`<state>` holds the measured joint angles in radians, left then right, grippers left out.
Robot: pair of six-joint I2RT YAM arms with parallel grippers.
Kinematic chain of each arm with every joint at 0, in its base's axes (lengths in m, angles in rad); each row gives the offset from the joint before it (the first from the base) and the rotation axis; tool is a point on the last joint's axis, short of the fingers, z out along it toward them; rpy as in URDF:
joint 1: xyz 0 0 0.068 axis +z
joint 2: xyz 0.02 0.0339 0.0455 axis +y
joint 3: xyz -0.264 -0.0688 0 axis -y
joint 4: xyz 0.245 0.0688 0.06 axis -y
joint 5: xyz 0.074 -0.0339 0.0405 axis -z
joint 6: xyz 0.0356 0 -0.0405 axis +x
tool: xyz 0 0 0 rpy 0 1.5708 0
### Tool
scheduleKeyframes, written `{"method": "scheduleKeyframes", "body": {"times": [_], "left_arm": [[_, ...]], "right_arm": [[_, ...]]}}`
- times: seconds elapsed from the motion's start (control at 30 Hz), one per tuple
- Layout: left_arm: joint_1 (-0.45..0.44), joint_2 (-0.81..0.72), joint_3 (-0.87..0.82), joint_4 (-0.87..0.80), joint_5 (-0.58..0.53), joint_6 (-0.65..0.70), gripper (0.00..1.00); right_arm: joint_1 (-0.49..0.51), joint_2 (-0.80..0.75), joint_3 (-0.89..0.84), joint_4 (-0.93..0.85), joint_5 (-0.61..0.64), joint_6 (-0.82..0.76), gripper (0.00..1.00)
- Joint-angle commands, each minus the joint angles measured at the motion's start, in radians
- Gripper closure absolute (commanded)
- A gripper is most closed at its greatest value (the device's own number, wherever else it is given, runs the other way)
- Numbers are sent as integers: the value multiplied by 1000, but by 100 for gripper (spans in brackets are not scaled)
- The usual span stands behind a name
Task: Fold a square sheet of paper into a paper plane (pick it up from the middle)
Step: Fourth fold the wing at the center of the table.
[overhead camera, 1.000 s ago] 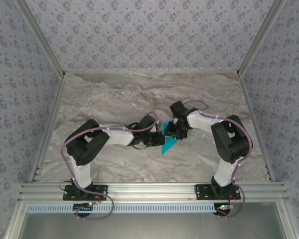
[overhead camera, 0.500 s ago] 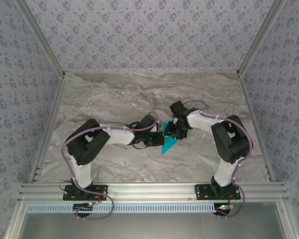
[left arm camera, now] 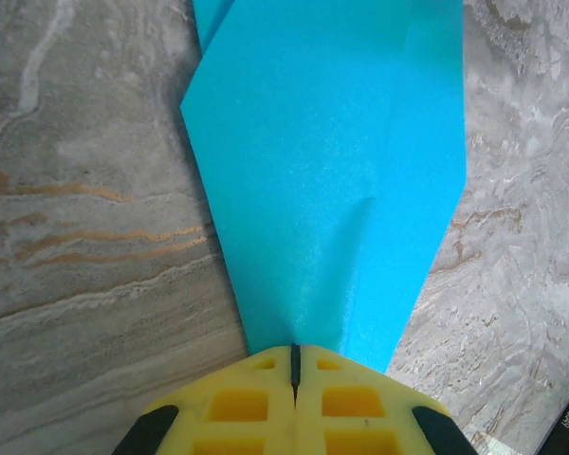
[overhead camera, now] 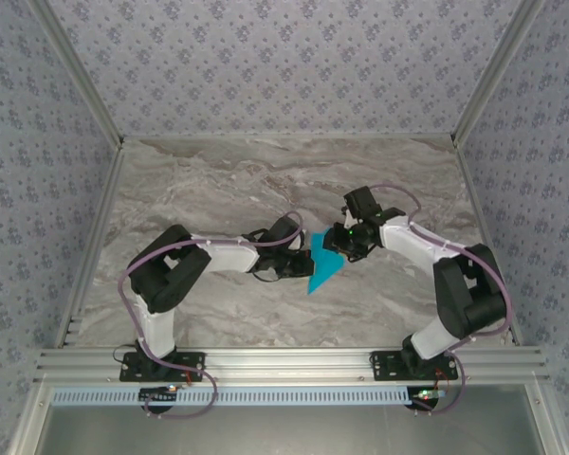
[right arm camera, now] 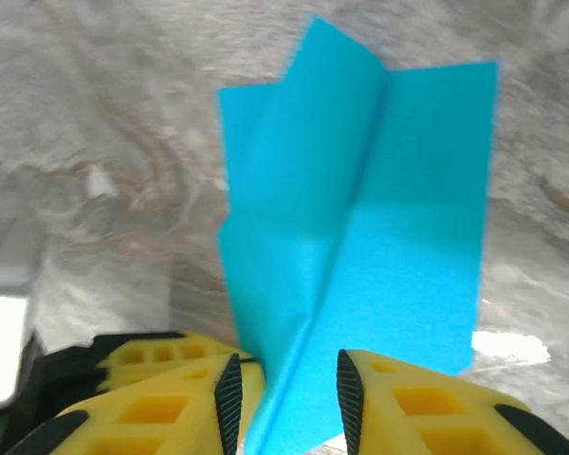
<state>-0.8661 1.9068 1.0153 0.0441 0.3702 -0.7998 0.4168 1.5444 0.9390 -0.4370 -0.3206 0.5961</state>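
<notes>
Creasing stage: the paper plane (left arm camera: 332,180) is clamped by the left gripper (left arm camera: 294,365) and straddled by the parted jaws of the right gripper (right arm camera: 286,384); pinching the crease is probably called for next.

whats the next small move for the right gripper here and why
Probably close the right gripper on the folded cyan-blue paper sheet: its jaws stand apart astride the sheet's centre crease, while the left gripper holds the other side pinched shut.

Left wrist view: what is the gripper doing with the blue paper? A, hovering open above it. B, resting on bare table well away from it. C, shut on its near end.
C: the left gripper is shut, and the blue paper fans out from the seam between its tips.
</notes>
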Motion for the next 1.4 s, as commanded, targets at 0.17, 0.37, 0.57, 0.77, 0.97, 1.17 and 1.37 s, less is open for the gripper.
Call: {"method": "scheduleKeyframes", "body": {"times": [0.17,0.37,0.57,0.77,0.97,1.17,1.37], "left_arm": [[-10,51,9,-119,-28,37,100],[-11,55,20,-135,-28,46,100],[-13,58,28,-149,-30,49,100],[-14,54,35,-155,-30,51,100],[-13,7,64,-137,-30,63,100],[-11,-103,70,-120,-113,61,93],[-8,-131,26,-51,-115,25,92]], "right_arm": [[-1,90,-64,144,-172,-101,94],[-10,165,-58,206,-228,-109,96],[-22,220,-63,199,-194,-120,97],[-44,220,-108,198,-151,-122,97],[-46,230,-128,199,-130,-116,97],[-45,250,-137,201,-121,-107,98],[-34,255,-131,192,-111,-112,98]]}}
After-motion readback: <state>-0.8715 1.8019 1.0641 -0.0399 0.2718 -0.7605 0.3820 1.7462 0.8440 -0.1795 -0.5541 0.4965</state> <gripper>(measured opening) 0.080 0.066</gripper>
